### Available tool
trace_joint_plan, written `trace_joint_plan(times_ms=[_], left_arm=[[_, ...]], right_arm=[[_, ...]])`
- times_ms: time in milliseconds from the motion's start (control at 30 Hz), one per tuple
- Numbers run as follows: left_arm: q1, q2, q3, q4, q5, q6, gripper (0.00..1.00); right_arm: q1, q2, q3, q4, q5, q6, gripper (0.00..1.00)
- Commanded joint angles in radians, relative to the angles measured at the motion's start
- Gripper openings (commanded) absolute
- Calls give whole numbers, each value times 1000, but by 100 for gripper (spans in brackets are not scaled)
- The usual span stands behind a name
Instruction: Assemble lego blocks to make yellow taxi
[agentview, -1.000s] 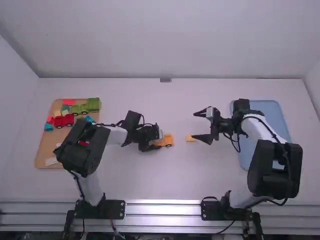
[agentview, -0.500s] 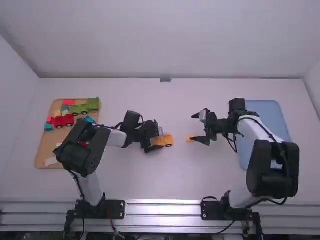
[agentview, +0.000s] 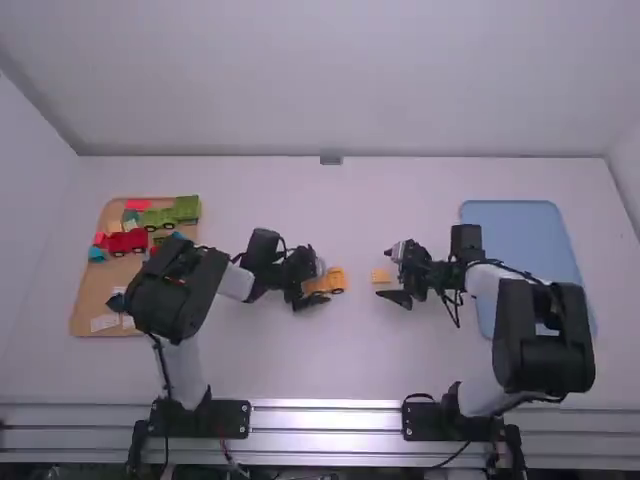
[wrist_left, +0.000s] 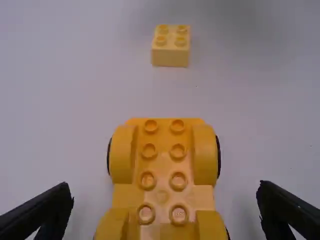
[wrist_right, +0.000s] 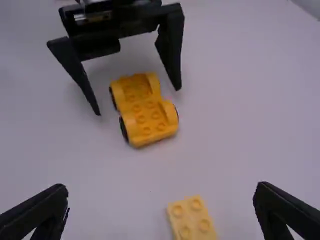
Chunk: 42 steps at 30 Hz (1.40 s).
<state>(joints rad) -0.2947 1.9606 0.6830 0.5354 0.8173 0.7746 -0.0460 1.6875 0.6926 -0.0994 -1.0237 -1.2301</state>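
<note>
In the high view my left gripper (agentview: 318, 283) is low at the rear end of the orange-yellow wheeled base (agentview: 337, 280). Its fingers stand open on both sides of that studded base (wrist_left: 163, 165) in the left wrist view, touching neither side; midpoint of that gripper (wrist_left: 165, 200). My right gripper (agentview: 385, 273) is open at the small pale yellow brick (agentview: 381, 276), which lies flat and apart from the base. The right wrist view has this brick (wrist_right: 191, 220) between the spread fingers of the right gripper (wrist_right: 161, 200), with the wheeled base (wrist_right: 145, 112) beyond.
A wooden tray (agentview: 88, 300) at the left holds a red vehicle (agentview: 125, 242), a green one (agentview: 172, 215) and several loose blocks. A blue tray (agentview: 540, 225) lies at the right, partly under the right arm. The two grippers face each other closely across mid-table.
My right gripper has moved down toward the table, so its fingers are now on both sides of the pale brick. The left arm has shifted only slightly; base and brick lie where they were.
</note>
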Motion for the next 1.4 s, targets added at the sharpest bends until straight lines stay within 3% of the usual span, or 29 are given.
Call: trace_joint_plan(times_ms=[0,167,267,467,767,1000,1367], left_arm=[[1,37,-9,-4,32,7,95],[1,50,6,-7,32,6,93],[1,50,3,8,28,7,84],[1,50,10,-21,32,31,71],[0,50,3,-20,27,57,69],[8,50,18,-14,-36,87,50],[0,50,88,-164,-5,173,50]], right_arm=[[0,88,26,37,6,49,99],[-18,214,101,2,-27,-35,99],[-47,272,142,-76,-46,-187,100],[-64,335,179,-90,-38,-291,96],[-43,351,182,-40,23,-250,99],[-45,351,208,-63,8,-240,96],[10,477,265,-74,-16,-241,91]])
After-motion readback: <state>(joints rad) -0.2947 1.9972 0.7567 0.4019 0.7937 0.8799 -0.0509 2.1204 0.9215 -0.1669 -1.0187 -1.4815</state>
